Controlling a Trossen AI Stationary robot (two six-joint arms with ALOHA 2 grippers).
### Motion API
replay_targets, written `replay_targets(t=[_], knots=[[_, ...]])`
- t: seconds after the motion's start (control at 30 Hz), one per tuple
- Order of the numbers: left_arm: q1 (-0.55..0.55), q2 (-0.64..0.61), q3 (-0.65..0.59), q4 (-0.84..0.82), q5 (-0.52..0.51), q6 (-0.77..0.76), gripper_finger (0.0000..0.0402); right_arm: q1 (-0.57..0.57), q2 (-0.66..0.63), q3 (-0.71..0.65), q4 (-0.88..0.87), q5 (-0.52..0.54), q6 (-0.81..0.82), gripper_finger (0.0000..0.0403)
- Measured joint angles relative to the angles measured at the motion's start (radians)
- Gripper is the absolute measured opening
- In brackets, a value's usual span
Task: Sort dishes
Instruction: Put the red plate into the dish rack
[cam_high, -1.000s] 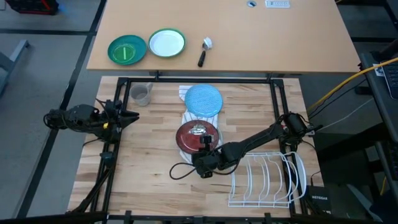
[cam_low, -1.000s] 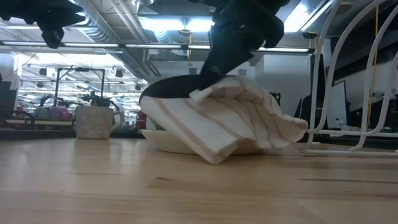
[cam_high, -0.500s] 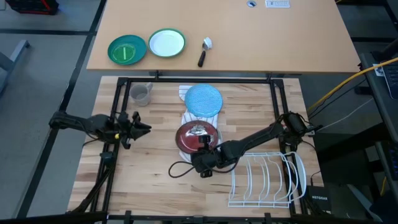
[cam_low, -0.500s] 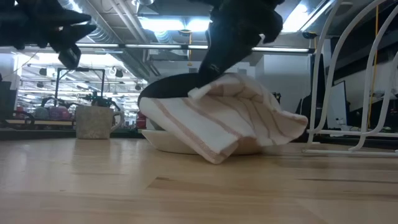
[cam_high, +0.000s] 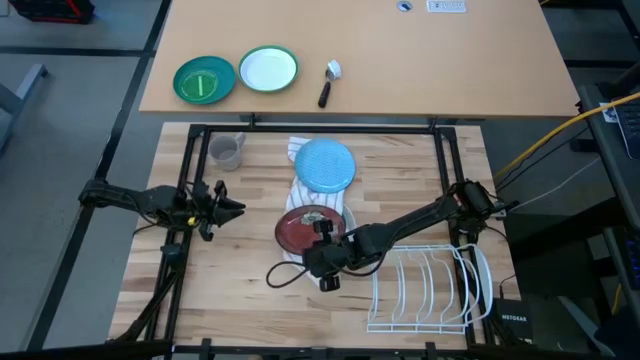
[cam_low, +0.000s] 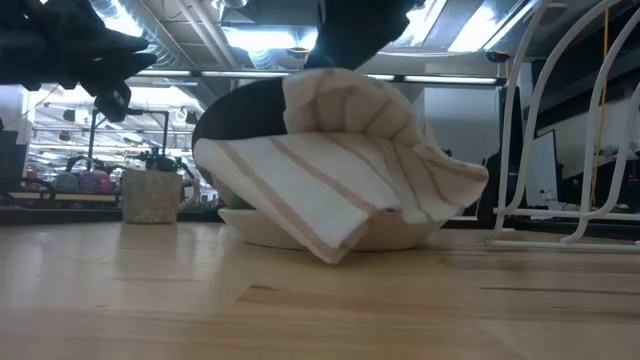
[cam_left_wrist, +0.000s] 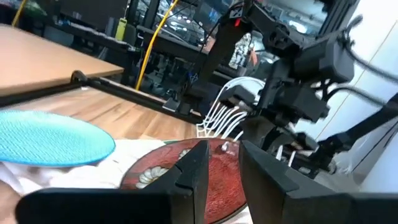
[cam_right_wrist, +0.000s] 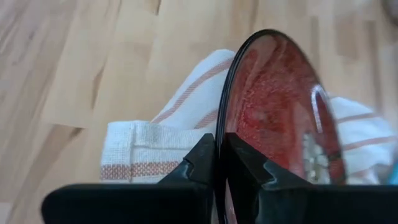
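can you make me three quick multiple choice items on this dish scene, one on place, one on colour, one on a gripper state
1. Where is the wire rack?
A. beside the grey mug
B. on the table's right side, near the right arm
C. on the tan desk

2. What colour is the plate lying on the striped towel?
A. light blue
B. yellow
C. black

3. The right gripper is
A. open over the mug
B. out of sight
C. shut on the dark red plate

Answers: 1 B, the high view shows it there. 2 A, seen from above. 3 C, its fingers pinch the rim.
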Motion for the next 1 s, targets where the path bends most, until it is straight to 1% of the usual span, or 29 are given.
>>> replay_targets(t=[0.07, 0.17, 0.27, 0.43, 0.53, 0.63, 0.73, 0.87, 1.0], knots=[[0.0, 0.0, 0.0, 0.006, 0.0, 0.031, 0.0081, 0.0, 0.0, 0.0, 0.0, 0.045, -0.012, 0.0034], [0.0, 0.0, 0.0, 0.029, 0.021, 0.069, 0.0081, -0.003, 0.0, 0.0, -0.003, 0.059, -0.022, 0.0034], [-0.001, 0.0, 0.0, 0.05, 0.065, 0.098, 0.0081, -0.005, 0.0, 0.0, -0.001, 0.057, -0.038, 0.0034], [-0.002, 0.013, 0.0, 0.083, 0.171, 0.124, 0.0081, -0.005, 0.0, 0.0, 0.0, 0.06, -0.043, 0.0034], [-0.002, 0.046, 0.0, 0.093, 0.179, 0.124, 0.0081, -0.005, 0.0, 0.0, 0.0, 0.061, -0.044, 0.0034], [-0.002, 0.1, 0.0, 0.161, 0.179, 0.125, 0.0083, -0.005, 0.0, 0.0, 0.0, 0.061, -0.045, 0.0034], [-0.002, 0.168, 0.0, 0.259, 0.179, 0.142, 0.0098, -0.006, 0.0, 0.0, 0.0, 0.059, -0.045, 0.0034], [-0.002, 0.266, 0.0, 0.39, 0.179, 0.145, 0.0132, -0.006, 0.0, 0.0, 0.0, 0.052, -0.045, 0.0034], [-0.002, 0.367, 0.008, 0.439, 0.179, 0.151, 0.017, -0.006, 0.0, 0.0, 0.0, 0.051, -0.045, 0.0034]])
